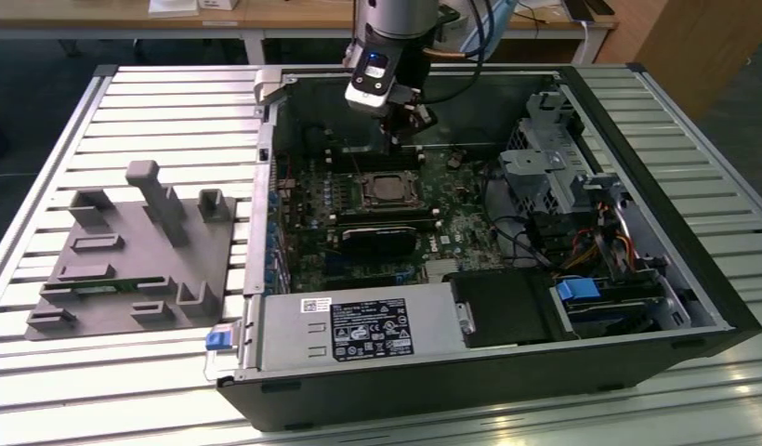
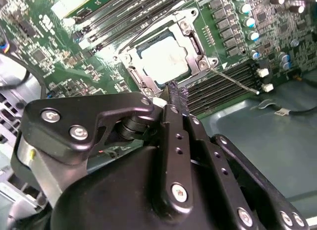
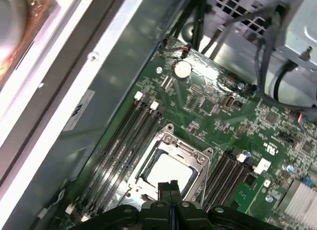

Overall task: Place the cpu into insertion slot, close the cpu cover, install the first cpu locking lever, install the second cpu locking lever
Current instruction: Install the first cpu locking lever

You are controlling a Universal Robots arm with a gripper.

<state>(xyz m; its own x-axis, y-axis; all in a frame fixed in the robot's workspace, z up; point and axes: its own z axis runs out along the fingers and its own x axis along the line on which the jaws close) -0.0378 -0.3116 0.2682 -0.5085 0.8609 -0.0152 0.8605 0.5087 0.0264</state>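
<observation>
One view at a time; what does the exterior view give?

— An open computer case (image 1: 480, 395) lying on a slatted table (image 1: 170, 102); the arm reaches down into it, and the gripper (image 1: 401, 137) hangs near the insertion slot (image 1: 360, 189), toward the back wall of the case; the cpu (image 1: 385, 191) lies flat in that slot; a black heatsink block (image 1: 381, 237) sits just beside it; a grey fixture (image 1: 133, 251) stands on the table at the exterior view's left, well apart.

And the second wrist view?

— The gripper (image 2: 176, 91) has its fingers pressed together with nothing between them; its tip is at the edge of the cpu cover (image 2: 193, 39), touching or not I cannot tell; the cover lies flat around the cpu (image 2: 166, 59), whose silver top shows through the window; a thin metal lever (image 2: 235, 81) slants out from one corner of the cover across the memory slots (image 2: 203, 93).

The first wrist view?

— The gripper (image 3: 170, 188) is closed tight and empty, just beside the cover (image 3: 188, 146); the cpu (image 3: 168, 171) sits framed inside it; a round coin battery (image 3: 183, 68) lies well apart on the green board (image 3: 233, 126).
</observation>
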